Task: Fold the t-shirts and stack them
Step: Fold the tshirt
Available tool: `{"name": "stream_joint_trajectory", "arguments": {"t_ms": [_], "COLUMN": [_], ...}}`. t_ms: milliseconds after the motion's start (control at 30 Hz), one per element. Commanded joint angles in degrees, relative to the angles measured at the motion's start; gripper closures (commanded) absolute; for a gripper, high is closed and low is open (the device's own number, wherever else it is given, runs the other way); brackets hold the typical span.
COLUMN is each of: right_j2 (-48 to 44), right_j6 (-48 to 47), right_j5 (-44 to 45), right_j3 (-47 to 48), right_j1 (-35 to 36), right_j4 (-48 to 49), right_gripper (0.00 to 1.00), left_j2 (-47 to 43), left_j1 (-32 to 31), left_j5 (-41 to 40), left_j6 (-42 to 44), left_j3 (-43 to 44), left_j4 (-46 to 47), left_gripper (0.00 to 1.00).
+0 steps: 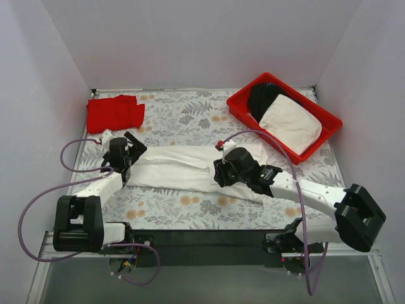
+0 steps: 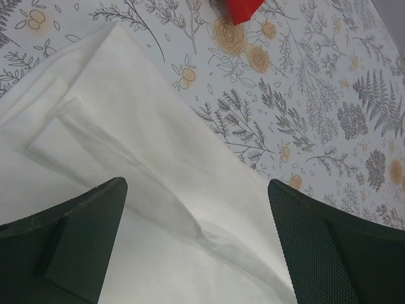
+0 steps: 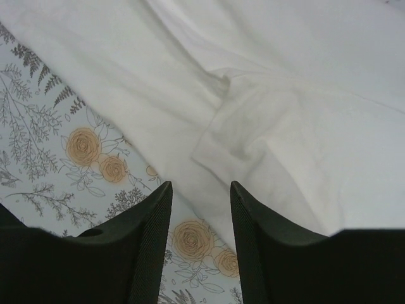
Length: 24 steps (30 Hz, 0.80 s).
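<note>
The white t-shirt (image 1: 183,166) lies as a long folded strip across the middle of the table. The red t-shirt (image 1: 114,113) lies folded at the far left; its corner shows in the left wrist view (image 2: 242,7). My left gripper (image 1: 131,147) hovers over the strip's left end, wide open and empty, with white cloth (image 2: 158,177) below the jaws (image 2: 196,221). My right gripper (image 1: 220,172) is over the strip's near edge right of the middle, open and empty (image 3: 199,196). A folded sleeve (image 3: 266,139) lies just ahead of its fingertips.
A rigid red tray (image 1: 239,101) stands at the far right and holds a black garment (image 1: 262,96) and an off-white one (image 1: 291,123). The table has a floral cover (image 1: 190,120). White walls close in the far side and both sides.
</note>
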Motion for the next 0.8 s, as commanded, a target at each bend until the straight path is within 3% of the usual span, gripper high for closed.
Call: {"name": "stream_joint_trajectory", "arguments": {"t_ms": [0,467,767], "right_j2": [-2.76,7.97,3.84], "right_j6": [-0.09,-1.59,3.76], "right_j5": [8.55,11.66,-0.28], "right_j3": [1.24,1.96,-5.25], "right_j1": [-0.18,-5.10,-4.23], "right_j4": [-0.04,4.09,3.21], "right_gripper": [0.62,0.61,0.61], "left_j2": [1.82,13.59,22.21], "left_j1": [-1.11,-8.41,-11.66], "left_j5": [1.00,-1.37,-1.20], "left_j6": [-0.32,1.00,1.18], "left_j3": [3.80,14.79,15.33], "left_j4": [1.82,4.63,6.13], "left_gripper": [0.14,0.14,0.14]}}
